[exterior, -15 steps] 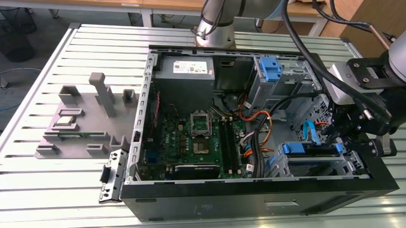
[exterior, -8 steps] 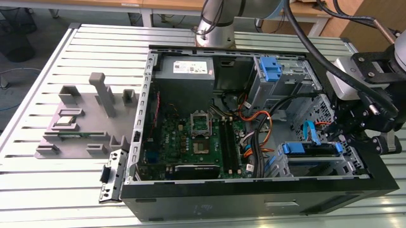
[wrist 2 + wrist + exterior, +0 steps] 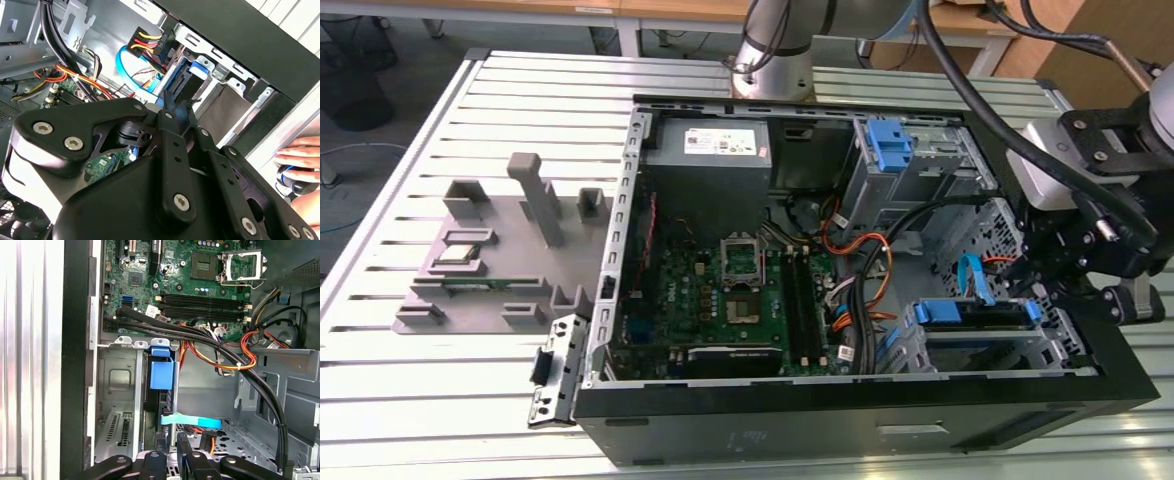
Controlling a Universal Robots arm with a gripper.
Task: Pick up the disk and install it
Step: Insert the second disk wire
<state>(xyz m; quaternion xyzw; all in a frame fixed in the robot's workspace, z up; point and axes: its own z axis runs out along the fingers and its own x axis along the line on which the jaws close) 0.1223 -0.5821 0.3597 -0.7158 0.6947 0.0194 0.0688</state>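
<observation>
Closest to the first wrist view, the gripper has its 2 black fingers drawn nearly together, clear of the disk, which stands on edge in the drive bay of the computer case, its blue bracket uppermost. Beyond it, black cables cross toward the green motherboard. Seen from the exterior view, the gripper hangs over the bay at that view's right, with the grey fixture block well apart on the slatted table
</observation>
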